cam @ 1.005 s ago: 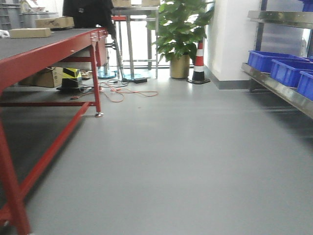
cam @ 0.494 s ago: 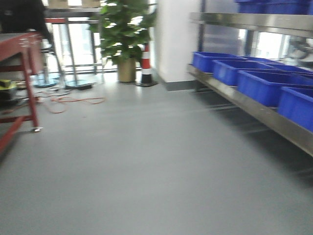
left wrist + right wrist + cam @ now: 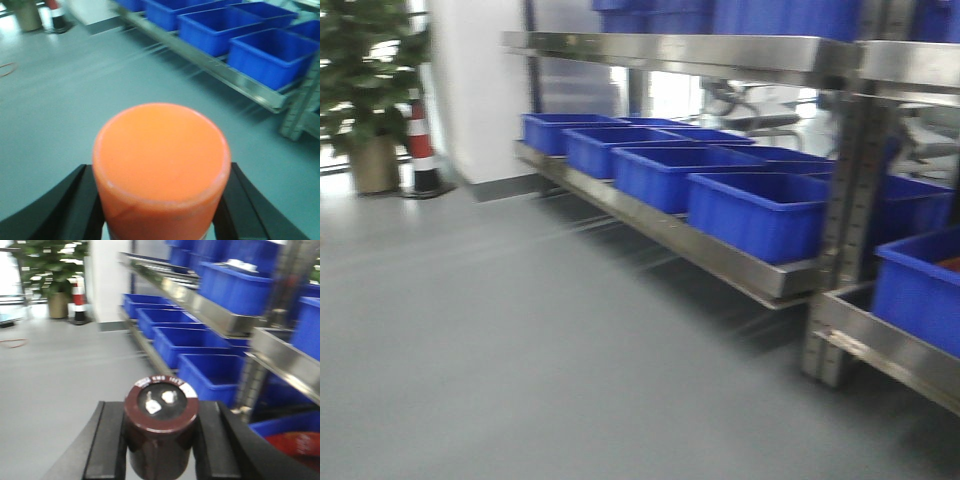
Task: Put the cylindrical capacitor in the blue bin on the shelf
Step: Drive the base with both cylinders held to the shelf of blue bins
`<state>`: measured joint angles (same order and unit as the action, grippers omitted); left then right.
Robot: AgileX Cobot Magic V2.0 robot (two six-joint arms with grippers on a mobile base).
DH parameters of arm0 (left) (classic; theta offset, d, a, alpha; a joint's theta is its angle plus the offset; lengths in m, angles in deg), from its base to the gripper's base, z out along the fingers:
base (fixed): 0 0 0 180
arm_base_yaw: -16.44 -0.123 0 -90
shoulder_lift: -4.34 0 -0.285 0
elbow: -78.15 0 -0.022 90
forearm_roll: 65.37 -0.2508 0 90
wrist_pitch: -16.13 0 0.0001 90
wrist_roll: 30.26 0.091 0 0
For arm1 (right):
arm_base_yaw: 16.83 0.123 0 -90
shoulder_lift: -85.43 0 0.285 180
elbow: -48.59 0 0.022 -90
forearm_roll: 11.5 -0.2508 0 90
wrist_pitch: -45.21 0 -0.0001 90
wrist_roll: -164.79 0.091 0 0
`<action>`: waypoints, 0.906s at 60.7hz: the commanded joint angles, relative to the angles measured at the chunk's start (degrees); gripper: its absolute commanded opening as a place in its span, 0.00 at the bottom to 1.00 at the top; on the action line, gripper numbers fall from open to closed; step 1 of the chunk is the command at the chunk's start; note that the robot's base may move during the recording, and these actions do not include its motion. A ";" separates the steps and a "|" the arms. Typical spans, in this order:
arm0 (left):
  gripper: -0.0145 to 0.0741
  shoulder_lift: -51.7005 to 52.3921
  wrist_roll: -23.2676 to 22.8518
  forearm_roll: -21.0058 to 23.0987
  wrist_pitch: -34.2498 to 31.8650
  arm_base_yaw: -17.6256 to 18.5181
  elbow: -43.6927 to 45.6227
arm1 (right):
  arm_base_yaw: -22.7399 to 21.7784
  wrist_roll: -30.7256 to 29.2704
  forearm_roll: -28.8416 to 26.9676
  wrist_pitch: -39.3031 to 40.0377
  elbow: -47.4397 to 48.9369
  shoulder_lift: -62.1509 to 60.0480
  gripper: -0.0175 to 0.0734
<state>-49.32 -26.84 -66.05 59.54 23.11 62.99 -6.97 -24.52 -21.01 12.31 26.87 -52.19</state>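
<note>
My right gripper (image 3: 159, 440) is shut on a dark brown cylindrical capacitor (image 3: 160, 410) with two metal terminals on its top. An orange cylinder (image 3: 161, 165) fills the left wrist view, and my left gripper (image 3: 160, 210) is shut on it. The shelf (image 3: 720, 255), with a shiny steel front rail, runs along the right in the front view. A row of blue bins stands on its lower level, the nearest blue bin (image 3: 760, 212) beside a steel upright. The same blue bins (image 3: 187, 342) show beyond the capacitor, and blue bins (image 3: 265, 55) show at upper right in the left wrist view.
A potted plant (image 3: 365, 90) and a red-and-white cone (image 3: 420, 150) stand at the far left by a white wall. Grey floor (image 3: 500, 340) spreads in front of the shelf. A steel upright post (image 3: 840, 240) divides two shelf bays. Another blue bin (image 3: 920, 290) sits at the right edge.
The front view has swung right: the red table and cables have left the frame, the plant and cone slid to the far left, and the shelf with its bins now fills the right half.
</note>
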 commanded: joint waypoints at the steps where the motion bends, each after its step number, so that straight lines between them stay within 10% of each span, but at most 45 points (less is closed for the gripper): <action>1: 0.04 0.49 0.09 0.26 -1.29 -0.09 0.30 | 0.06 -0.22 0.08 2.03 0.53 -0.26 0.17; 55: 0.04 0.49 0.09 0.26 -1.29 -0.09 0.30 | 0.06 -0.22 0.08 2.03 0.53 -0.26 0.17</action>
<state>-49.32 -26.84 -66.05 59.54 23.11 62.99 -6.97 -24.52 -21.01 12.31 26.87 -52.19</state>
